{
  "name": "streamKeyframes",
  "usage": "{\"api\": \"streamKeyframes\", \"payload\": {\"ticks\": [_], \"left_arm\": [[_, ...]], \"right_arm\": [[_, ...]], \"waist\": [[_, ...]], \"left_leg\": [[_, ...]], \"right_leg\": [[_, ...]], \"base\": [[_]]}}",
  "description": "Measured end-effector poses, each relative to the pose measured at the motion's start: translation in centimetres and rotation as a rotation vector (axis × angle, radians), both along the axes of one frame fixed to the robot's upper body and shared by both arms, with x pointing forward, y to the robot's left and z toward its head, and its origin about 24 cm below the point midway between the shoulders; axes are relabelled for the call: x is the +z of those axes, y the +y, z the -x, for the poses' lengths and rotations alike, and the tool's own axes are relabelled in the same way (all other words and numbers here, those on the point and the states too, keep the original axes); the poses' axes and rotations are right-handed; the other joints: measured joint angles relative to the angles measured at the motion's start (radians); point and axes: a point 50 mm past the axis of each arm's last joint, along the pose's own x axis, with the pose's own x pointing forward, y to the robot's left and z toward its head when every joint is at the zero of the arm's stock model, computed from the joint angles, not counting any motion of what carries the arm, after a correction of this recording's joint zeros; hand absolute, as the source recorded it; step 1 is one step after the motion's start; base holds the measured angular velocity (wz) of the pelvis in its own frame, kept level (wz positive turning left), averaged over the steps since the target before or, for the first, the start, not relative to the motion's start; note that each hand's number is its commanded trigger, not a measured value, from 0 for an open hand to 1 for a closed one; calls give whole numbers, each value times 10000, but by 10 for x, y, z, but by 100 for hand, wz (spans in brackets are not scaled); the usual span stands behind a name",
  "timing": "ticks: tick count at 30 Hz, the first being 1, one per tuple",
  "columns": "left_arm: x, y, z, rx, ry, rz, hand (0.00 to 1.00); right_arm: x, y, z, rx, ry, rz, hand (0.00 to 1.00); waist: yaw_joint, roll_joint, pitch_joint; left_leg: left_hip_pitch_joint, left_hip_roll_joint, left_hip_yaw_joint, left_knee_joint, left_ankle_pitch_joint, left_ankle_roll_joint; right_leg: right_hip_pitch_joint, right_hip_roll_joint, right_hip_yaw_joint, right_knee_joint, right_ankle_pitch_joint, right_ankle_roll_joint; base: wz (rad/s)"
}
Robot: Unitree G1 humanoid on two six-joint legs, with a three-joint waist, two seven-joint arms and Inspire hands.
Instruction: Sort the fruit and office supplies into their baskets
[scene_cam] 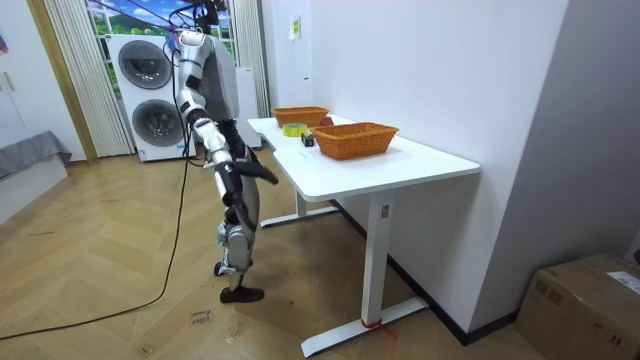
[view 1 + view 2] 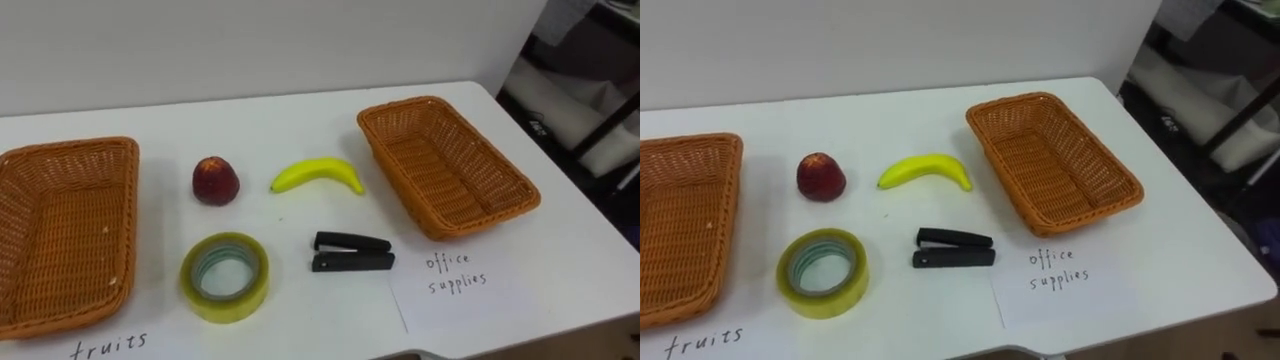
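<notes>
The banana [image 2: 318,175], stapler [image 2: 352,252] and tape roll [image 2: 224,276] were laid between the fruit basket [image 2: 60,230] and the office basket [image 2: 450,165], well apart from the right hand [image 1: 268,176], which was open.

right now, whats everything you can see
baskets: 2, orange wicker, empty, table's left and right ends
peach: 1, red, beside left basket
banana: 1, yellow, table middle
tape: 1, yellow roll, in front of peach
stapler: 1, black, in front of banana
labels: 2, handwritten, before each basket
table: 1, white
washers: 2, white, stacked, behind robot
box: 1, brown, floor, room view's right
right hand: 1, dark, low by table edge
</notes>
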Motion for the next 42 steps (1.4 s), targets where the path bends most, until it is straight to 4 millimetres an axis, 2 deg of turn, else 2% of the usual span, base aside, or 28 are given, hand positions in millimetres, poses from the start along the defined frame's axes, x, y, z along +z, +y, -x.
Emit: {"api": "streamKeyframes", "payload": {"ticks": [4, 7, 10, 17, 21, 25, 28, 33, 37, 42], "left_arm": [[0, 0, 1, 34, -32, 26, 0], [1, 1, 4, -46, 58, -40, 0], [2, 1, 4, -87, -21, -82, 0], [3, 2, 3, -146, -87, -13, 0], [3, 2, 1, -191, -100, 48, 0], [3, 2, 0, -231, -89, 65, 0], [2, 0, 0, -409, 8, 94, 0], [2, 0, -3, -609, 68, 46, 0], [2, 0, -6, -699, 33, 106, 0], [0, -5, -6, -1054, 228, 241, 0]], "right_arm": [[17, -5, -12, 20, 245, 1048, 0], [38, -7, -25, -65, 23, 1980, 0], [47, -8, -30, -86, -3, 2412, 0], [87, -10, -53, 306, -522, 4257, 0], [120, -3, -71, 853, -1216, 5908, 0], [145, 2, -85, 1023, -1521, 7238, 0], [167, 7, -96, 1378, -2161, 8115, 0], [191, 18, -115, 1879, -3429, 8567, 0], [202, 26, -129, 2285, -4035, 8807, 0], [219, 45, -147, 3450, -4813, 9355, 0]], "waist": [[73, 14, -1], [74, 119, 12], [91, 67, -16], [130, 39, -30], [174, 4, -15], [213, -46, 9], [433, -73, 23], [654, -86, 54], [672, -52, 69], [945, 106, 100]], "left_leg": [[-68, 9, 91, -1, 0, 0], [-128, 12, 167, -10, 0, 0], [-143, 12, 168, -17, 0, 0], [-163, 13, 176, -10, 2, -1], [-149, 23, 184, -6, 2, -1], [-168, 16, 177, -4, 2, -1], [-224, 24, 168, 13, 2, -1], [-254, 25, 72, 13, 2, -1], [-308, 22, -128, 24, 2, 0], [-258, 21, -234, 33, 4, 2]], "right_leg": [[-99, 9, 89, 23, -1, 1], [-145, -2, 94, -6, 1, 7], [-141, -10, 29, -29, 0, 8], [-137, -5, 5, 34, 5, 14], [-118, 10, 27, -14, 6, 11], [-109, -21, -113, -86, 13, 23], [-116, -16, -150, -123, 43, 26], [-119, -34, -229, -29, 52, 23], [-28, -66, -410, 3, 52, 23], [70, -100, -477, -17, 53, 23]], "base": [[-3], [-1], [4], [1], [-1], [3], [1], [4], [15], [5]]}}
